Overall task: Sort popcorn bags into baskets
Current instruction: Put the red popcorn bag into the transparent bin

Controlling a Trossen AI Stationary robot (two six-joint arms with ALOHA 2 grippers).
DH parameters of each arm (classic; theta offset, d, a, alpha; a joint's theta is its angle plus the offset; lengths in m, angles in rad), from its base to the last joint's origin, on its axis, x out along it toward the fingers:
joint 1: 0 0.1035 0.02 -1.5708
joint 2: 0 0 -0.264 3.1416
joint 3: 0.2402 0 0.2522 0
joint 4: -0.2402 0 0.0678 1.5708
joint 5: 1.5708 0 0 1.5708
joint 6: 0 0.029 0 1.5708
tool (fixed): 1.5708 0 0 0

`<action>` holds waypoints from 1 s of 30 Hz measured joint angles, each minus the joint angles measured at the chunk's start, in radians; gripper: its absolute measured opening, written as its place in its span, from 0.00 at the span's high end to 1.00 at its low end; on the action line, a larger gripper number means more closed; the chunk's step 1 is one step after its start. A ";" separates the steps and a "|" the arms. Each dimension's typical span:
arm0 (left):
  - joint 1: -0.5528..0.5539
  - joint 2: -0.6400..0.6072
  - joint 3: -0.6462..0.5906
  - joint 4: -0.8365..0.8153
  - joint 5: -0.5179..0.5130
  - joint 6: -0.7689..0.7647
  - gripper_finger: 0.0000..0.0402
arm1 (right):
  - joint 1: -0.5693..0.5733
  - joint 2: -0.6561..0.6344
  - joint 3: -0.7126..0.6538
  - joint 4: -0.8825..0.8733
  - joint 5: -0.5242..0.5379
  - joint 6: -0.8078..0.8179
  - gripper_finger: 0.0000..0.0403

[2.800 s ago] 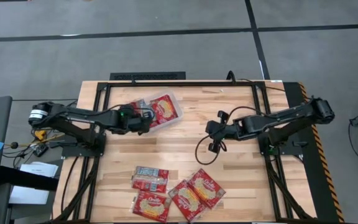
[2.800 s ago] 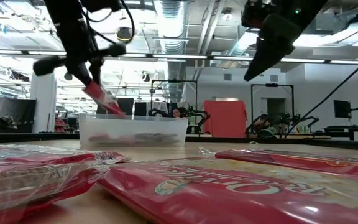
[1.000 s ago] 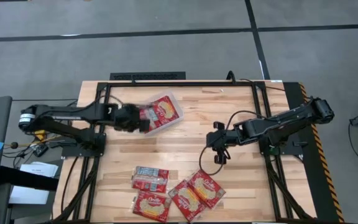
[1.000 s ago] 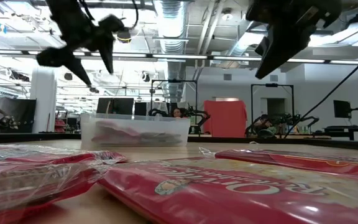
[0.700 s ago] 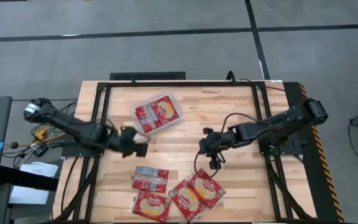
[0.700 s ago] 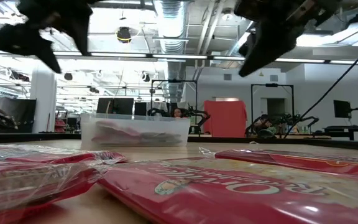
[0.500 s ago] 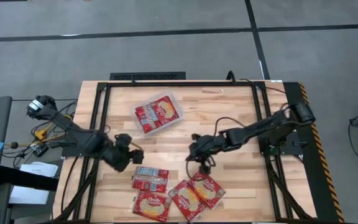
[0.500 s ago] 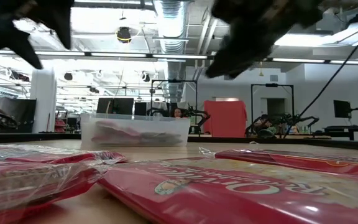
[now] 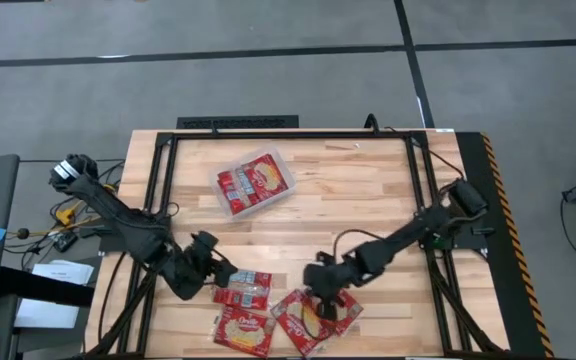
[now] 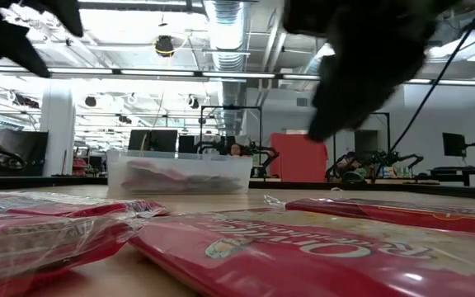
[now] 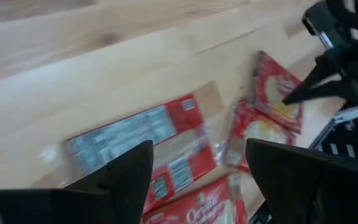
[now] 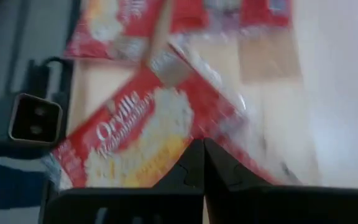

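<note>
Several red popcorn bags lie flat near the table's front edge: one with its pale panel up (image 9: 241,287) (image 11: 135,146), one with its popcorn picture up (image 9: 243,331), and two overlapping (image 9: 303,320) (image 9: 334,302) (image 12: 135,137). The clear basket (image 9: 288,166) (image 10: 177,173) stands at the far middle with bags inside. My left gripper (image 9: 226,272) (image 11: 199,149) hovers open at the pale-panel bag's left end. My right gripper (image 9: 326,305) (image 12: 204,149) is shut above the two overlapping bags; the low view shows it clear of them.
Black frame rails (image 9: 164,200) (image 9: 423,190) run along both sides of the wooden table and its far edge. A small dark box (image 12: 36,118) sits beyond the bags at the near edge. Bare wood lies between the basket and the loose bags.
My left gripper has swung from the basket toward the near edge and come beside the pale-panel bag. My right gripper has gone from mid-table toward the near edge and down over the overlapping bags. The loose bags have not moved.
</note>
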 joint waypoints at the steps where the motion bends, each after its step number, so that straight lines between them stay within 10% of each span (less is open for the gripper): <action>1: 0.008 0.020 0.000 0.045 -0.002 0.032 0.39 | 0.021 -0.018 0.000 -0.040 0.032 0.036 0.97; 15: 0.234 0.300 0.000 0.528 0.240 0.365 0.39 | 0.194 -0.020 -0.019 -0.306 0.229 0.351 0.96; 30: 0.289 0.335 0.000 0.573 0.271 0.335 0.39 | -0.096 -0.022 -0.039 -0.208 0.212 -0.030 0.96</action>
